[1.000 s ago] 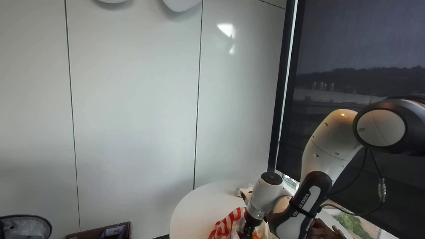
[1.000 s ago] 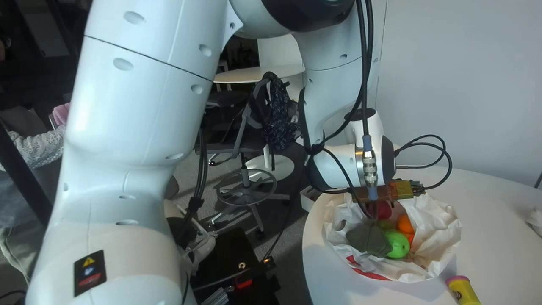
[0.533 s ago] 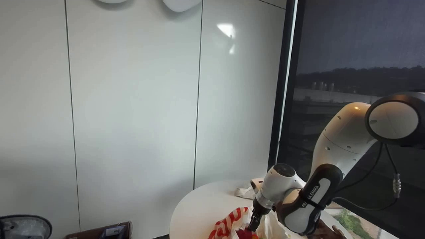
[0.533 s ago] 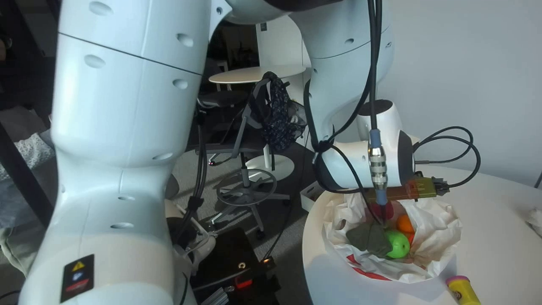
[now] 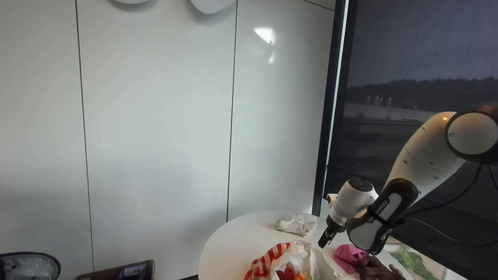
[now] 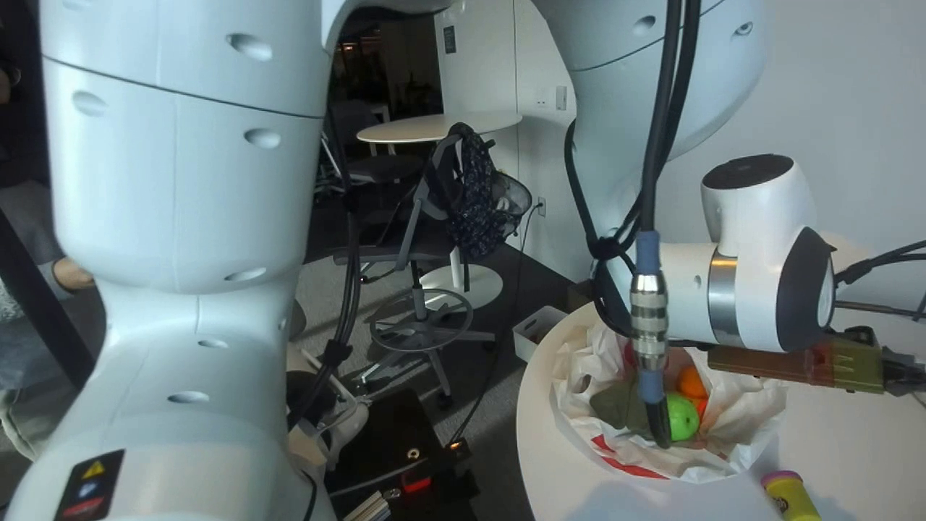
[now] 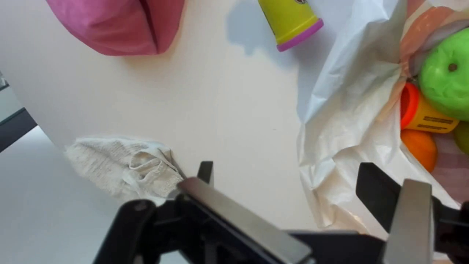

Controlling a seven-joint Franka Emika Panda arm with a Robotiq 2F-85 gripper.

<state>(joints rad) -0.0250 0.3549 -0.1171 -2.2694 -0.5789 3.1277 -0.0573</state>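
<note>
white plastic bag [image 7: 344,110] with red print sits gaping on a round white table [image 5: 229,245], its crumpled edge near the robot gripper [image 7: 287,179] hanging above the tabletop. in the wrist view, the jaws are spread wide, tabletop and bag visible in the gap between the black fingers [image 7: 377,198]. inside the bag, a green apple [image 7: 449,73] rests against a yellow tub [image 7: 434,119] with an orange-red rim, and an orange [image 7: 419,148] lies just beside the tub. in an exterior view, a dark green-grey cloth [image 6: 613,405] slumps beside the apple, partly hidden by a cable connector [image 6: 649,311], while a red item [image 5: 286,273] too obscured to name shows at the mouth of the bag. on the tabletop, a second yellow tub [image 7: 291,20] with a purple lid lies on its side near the bag. a rumpled off-white cloth [image 7: 124,170] lies toward the white wall [image 5: 155,116], well apart from that tub. in an exterior view, a person's hand [image 5: 376,269] appears at the edge of a pink fabric bundle [image 5: 346,256], below the white franka arm [image 5: 424,159]. in the background, a dark patterned backpack [image 6: 474,192] hangs on a grey chair [image 6: 414,224], and a dark window shade [image 5: 412,46] hangs beside that wall.
</note>
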